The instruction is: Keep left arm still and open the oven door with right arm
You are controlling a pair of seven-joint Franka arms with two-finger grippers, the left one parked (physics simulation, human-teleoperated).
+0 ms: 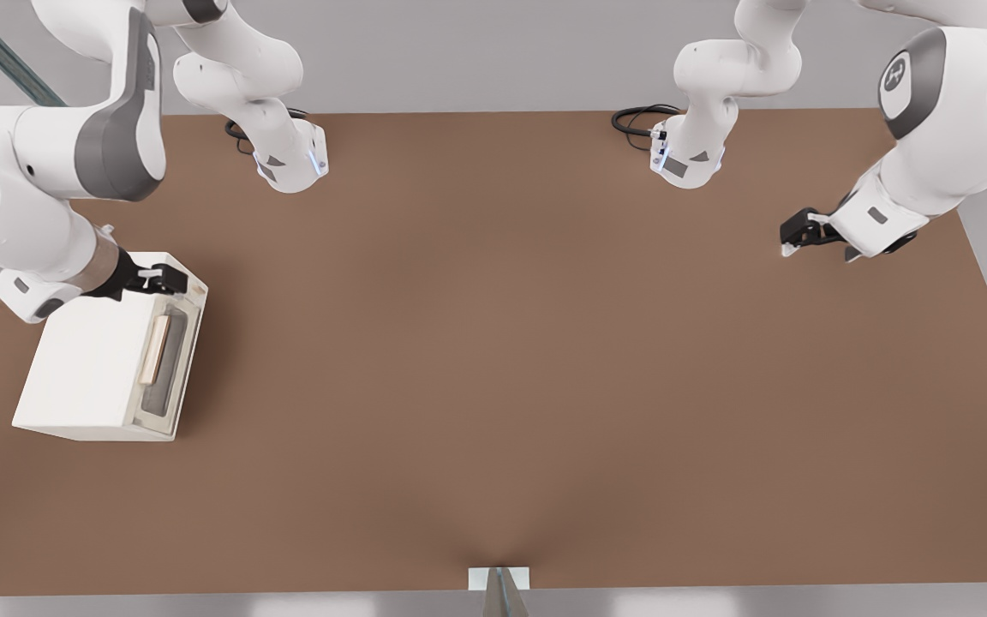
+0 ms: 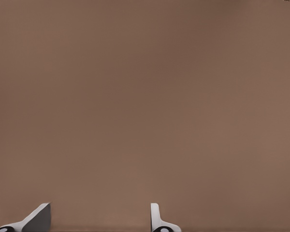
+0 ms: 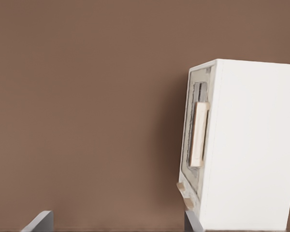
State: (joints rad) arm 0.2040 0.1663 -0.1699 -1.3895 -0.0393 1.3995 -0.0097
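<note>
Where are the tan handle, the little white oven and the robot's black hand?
Tan bar handle [image 1: 155, 349], front view, middle of the bar.
Small white box oven [image 1: 86, 360], front view, white top.
Black two-finger hand [image 1: 170, 278], front view, between fingertips over the oven's corner.

Wide brown matte counter [image 1: 493, 360] fills the view, two coiled black cables [image 1: 643, 118] lying at its far edge.
</note>
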